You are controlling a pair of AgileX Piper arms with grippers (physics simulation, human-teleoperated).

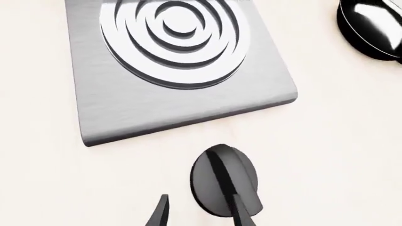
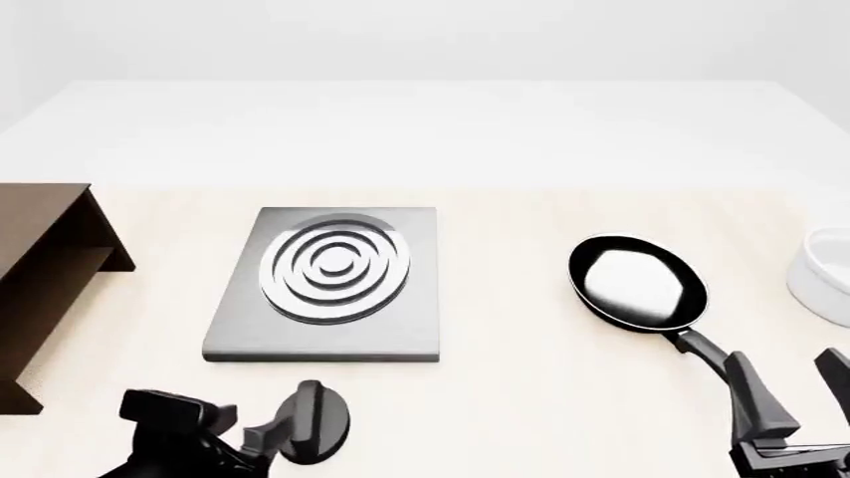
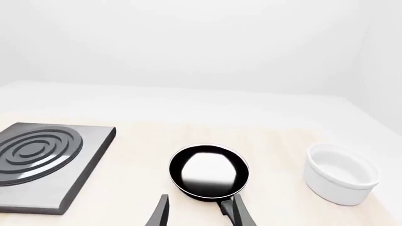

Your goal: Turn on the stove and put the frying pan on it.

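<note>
Nearest, the left gripper [image 2: 286, 428] is seen spread at the black knob [image 2: 318, 423], one finger [image 1: 242, 212] lying across its face. The right gripper [image 2: 797, 393] is spread around the handle end of the frying pan [image 2: 638, 282]. Beyond the knob lies the stove [image 2: 332, 284], the pan apart on its right.

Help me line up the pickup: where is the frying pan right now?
In the front view the frying pan sits on the table's right side, between the stove and the white bowl, its handle pointing toward the right gripper.
</note>
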